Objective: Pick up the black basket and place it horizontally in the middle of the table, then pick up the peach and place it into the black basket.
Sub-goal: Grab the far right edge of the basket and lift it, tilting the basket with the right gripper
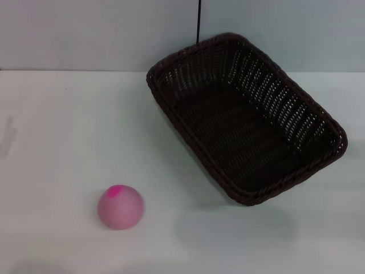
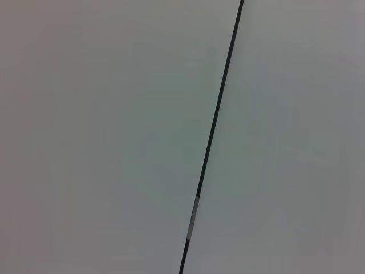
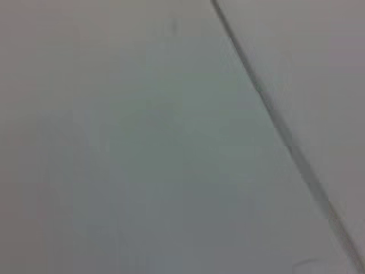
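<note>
We see neither gripper in any view, so we cannot tell how wide either one stands, but neither holds anything. Left wrist view gives only a flat pale grey plane crossed by a thin dark line (image 2: 214, 134) running from the upper right of the frame down to the lower middle. Right wrist view gives the same kind of plain grey plane, with a fainter blurred dark line (image 3: 285, 137) slanting from the top middle to the lower right corner.

In the head view, we note the large rectangular dark brown-black woven wicker basket (image 1: 248, 117) in the upper right and centre right of the frame. It sits on the plain white flat surface (image 1: 68, 125), upright with its opening up, turned diagonally so its long axis runs from upper left to lower right. Braided rim and openwork sloping sides show clearly, and we see nothing inside it. Its far corner overlaps the pale grey wall (image 1: 85, 34) at the top of the frame, where a thin black vertical line (image 1: 198, 21) drops to the rim.

The small round pale pink peach (image 1: 120, 207) with the bright magenta patch on top lies in the lower left of the frame, on the surface, well apart from the basket.
</note>
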Motion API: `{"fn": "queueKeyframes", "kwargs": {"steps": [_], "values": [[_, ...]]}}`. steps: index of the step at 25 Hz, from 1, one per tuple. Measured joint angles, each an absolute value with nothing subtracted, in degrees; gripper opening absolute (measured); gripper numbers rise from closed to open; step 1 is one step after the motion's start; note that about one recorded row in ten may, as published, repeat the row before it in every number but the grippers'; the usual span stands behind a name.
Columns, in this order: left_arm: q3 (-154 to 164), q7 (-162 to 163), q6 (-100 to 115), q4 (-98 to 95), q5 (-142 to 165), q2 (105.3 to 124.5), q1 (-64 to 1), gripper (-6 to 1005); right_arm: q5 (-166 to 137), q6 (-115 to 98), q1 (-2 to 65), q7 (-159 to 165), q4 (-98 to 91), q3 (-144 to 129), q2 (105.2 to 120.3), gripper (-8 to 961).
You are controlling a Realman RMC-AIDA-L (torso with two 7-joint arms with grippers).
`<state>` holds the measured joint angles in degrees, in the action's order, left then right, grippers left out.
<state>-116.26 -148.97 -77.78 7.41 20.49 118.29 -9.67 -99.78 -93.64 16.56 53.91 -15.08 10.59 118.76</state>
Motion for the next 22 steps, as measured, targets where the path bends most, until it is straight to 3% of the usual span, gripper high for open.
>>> {"fn": "queueKeyframes", "kwargs": {"steps": [7, 11, 13, 15, 16, 17, 19, 20, 21, 22], "values": [[-116.3, -149.0, -77.2, 7.5, 20.5, 118.34, -9.9, 847, -103.5, -94.2, 19.0, 85.1, -39.3, -4.7, 118.71, 834], [-116.1, -149.0, -77.6, 7.3, 20.5, 118.41, -9.9, 847, -109.5, -94.1, 20.8, 106.7, -58.7, -16.6, 117.24, 834], [-115.9, -148.9, -78.1, 7.3, 20.5, 118.41, -9.7, 847, -115.3, -95.2, 22.9, 117.8, -67.1, -21.0, 115.29, 833], [-115.9, -148.9, -78.9, 7.3, 20.5, 118.46, -9.4, 847, -123.0, -99.3, 27.7, 129.7, -73.5, -24.3, 112.07, 833], [-115.9, -148.9, -79.4, 7.3, 20.5, 118.5, -9.2, 847, -123.0, -99.3, 27.7, 129.7, -73.5, -24.3, 112.07, 833], [-115.9, -148.9, -79.4, 7.3, 20.5, 118.5, -9.2, 847, -126.0, -101.3, 29.9, 133.3, -74.4, -24.7, 110.93, 833], [-115.8, -148.8, -80.5, 7.3, 20.6, 118.55, -8.9, 847, -132.4, -105.7, 34.8, 139.0, -75.0, -25.3, 108.82, 834], [-115.8, -148.8, -80.9, 7.3, 20.7, 118.58, -8.8, 847, -139.3, -109.7, 40.0, 141.7, -73.9, -25.7, 106.95, 834], [-115.8, -148.7, -81.2, 7.2, 20.8, 118.59, -8.7, 847, -139.3, -109.7, 40.0, 141.7, -73.9, -25.7, 106.95, 834], [-115.8, -148.7, -81.2, 7.2, 20.8, 118.59, -8.7, 847, -147.1, -112.8, 45.3, 143.1, -70.8, -26.9, 105.21, 835]]}}
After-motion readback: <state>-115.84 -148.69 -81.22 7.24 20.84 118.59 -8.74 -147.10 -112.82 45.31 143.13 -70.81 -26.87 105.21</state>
